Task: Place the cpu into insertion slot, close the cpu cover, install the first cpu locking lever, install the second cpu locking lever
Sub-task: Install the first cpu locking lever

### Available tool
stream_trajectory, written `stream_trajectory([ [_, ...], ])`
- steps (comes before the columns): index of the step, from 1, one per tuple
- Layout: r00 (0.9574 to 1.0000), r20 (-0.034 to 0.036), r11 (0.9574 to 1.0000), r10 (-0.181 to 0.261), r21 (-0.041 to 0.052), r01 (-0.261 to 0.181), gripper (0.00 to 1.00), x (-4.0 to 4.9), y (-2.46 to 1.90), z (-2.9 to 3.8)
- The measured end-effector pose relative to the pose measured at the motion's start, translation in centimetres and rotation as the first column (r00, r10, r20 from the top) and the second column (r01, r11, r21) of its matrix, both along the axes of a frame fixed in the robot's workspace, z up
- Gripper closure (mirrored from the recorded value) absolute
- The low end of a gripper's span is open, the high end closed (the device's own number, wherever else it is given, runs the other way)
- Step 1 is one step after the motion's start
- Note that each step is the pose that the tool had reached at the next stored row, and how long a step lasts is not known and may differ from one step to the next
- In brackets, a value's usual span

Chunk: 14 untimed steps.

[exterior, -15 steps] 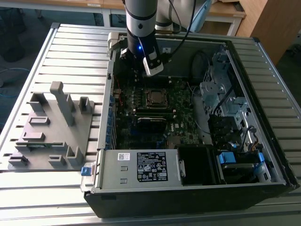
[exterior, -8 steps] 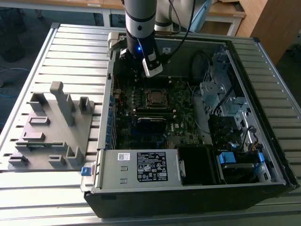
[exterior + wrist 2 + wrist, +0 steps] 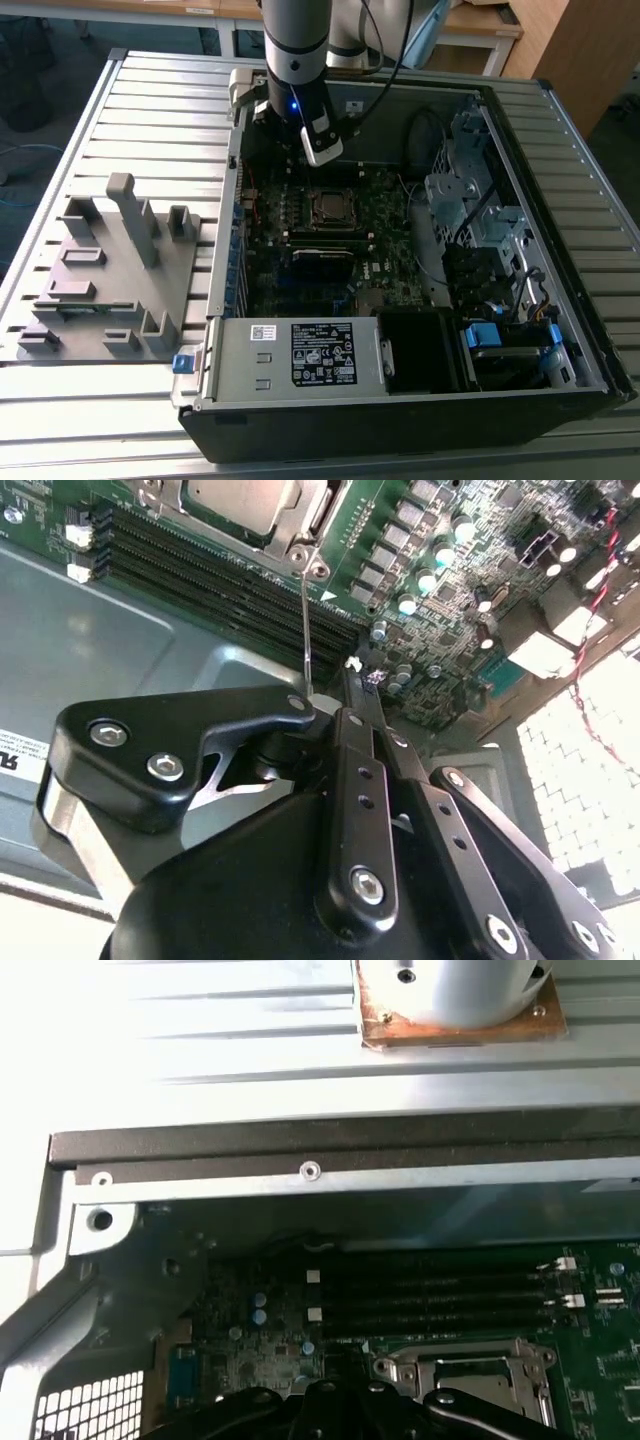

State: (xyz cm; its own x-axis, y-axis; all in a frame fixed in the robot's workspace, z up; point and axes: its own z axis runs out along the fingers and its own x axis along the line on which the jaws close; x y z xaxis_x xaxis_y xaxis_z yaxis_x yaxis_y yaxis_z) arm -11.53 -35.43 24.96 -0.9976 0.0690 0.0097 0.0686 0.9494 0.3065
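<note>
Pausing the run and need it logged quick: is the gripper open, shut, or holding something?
Gripper: shut, holding nothing.

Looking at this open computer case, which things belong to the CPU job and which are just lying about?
Job: insertion slot; cpu seated in it; cpu cover, down flat; locking lever, raised.
Lying about: grey fixture plate; memory slots; power supply.
</note>
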Motion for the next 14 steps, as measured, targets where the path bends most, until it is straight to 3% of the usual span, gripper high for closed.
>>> stream_trajectory([
  [2,1.0000,0.0000,1.0000,0.000,0.0051,0.000,0.90,0.00,0.00,-0.02],
  [5,1.0000,-0.0003,0.9995,0.000,0.0308,0.000,0.90,0.00,-0.02,-0.07],
  [6,1.0000,-0.0002,0.9994,0.000,0.0332,0.000,0.90,0.00,-0.01,-0.07],
  [14,1.0000,-0.0003,0.9995,0.000,0.0331,0.000,0.90,0.23,-0.01,-0.16],
])
